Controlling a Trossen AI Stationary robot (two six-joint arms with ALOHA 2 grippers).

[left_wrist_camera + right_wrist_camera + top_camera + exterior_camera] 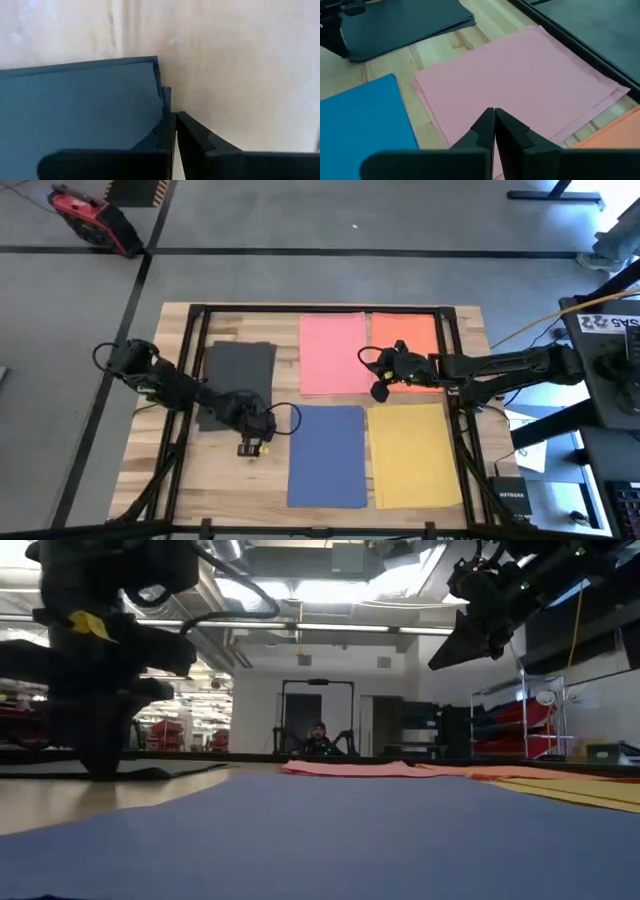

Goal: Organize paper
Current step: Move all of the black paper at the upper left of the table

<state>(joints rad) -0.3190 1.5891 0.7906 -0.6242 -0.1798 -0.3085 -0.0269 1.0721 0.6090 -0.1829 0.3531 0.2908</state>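
— Five stacks of thin matte paper lie on the wooden slatted table (225,475): black sheets (238,375) left of centre, pink (333,352) and orange-red (405,338) in the upper middle, blue (327,455) and yellow (413,453) below them.

— How would they handle?

— Light, floppy, probably slippery sheet on sheet; I'd take a corner or edge.

— And the hands?

— The left hand (250,446) sits at the black stack's lower right corner, fingers together; whether they pinch a sheet, I cannot tell. The right hand (381,391), fingers together, empty, hangs over the pink stack's lower right edge.
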